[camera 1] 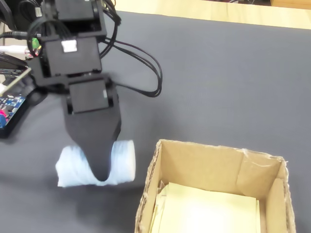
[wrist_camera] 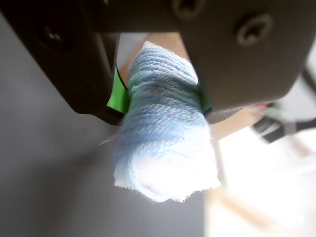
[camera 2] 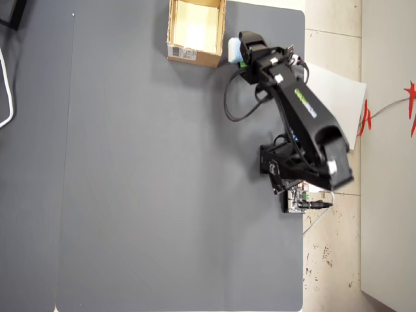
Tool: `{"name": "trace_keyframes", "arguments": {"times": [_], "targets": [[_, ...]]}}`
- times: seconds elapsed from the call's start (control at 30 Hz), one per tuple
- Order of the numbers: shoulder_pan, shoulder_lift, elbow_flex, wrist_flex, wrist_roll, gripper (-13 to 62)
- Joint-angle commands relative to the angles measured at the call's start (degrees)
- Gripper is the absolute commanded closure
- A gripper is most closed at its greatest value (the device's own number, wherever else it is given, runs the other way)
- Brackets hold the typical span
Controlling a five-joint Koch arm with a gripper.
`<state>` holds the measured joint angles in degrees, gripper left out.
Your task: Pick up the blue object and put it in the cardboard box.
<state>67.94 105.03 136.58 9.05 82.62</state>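
Observation:
The blue object (wrist_camera: pixel 165 123) is a pale light-blue knitted block with whitish ends, squeezed at its middle between my gripper (wrist_camera: pixel 163 96) and its green-padded jaws. In the fixed view the gripper (camera 1: pixel 101 177) holds the blue object (camera 1: pixel 124 162) crosswise just left of the cardboard box (camera 1: pixel 194 158), which stands open with a pale cream inside. In the overhead view the blue object (camera 2: pixel 233 49) sits right beside the right wall of the cardboard box (camera 2: pixel 195 57) at the top of the mat, with the gripper (camera 2: pixel 239 53) shut on it.
A grey mat (camera 2: pixel 149 182) covers the table. Black cables (camera 1: pixel 141 63) loop behind the arm. A blue-lit circuit board (camera 1: pixel 8 108) lies at the left edge of the fixed view. The arm's base (camera 2: pixel 286 169) stands at the mat's right edge, next to a white sheet (camera 2: pixel 335 91).

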Motion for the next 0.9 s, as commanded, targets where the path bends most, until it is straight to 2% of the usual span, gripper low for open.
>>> {"name": "trace_keyframes", "arguments": {"times": [0.0,0.37,0.6,0.83,0.87], "targets": [[-0.9,2.6,-2.2,-7.9,3.2,32.6],[-2.9,1.7,-10.1,-10.8,4.0,32.5],[-12.1,0.3,-19.4,-10.8,2.5,32.5],[-18.8,-2.8,-19.7,-10.6,1.9,32.0],[-19.4,-3.7,-19.8,-10.1,2.1,29.6]]}}
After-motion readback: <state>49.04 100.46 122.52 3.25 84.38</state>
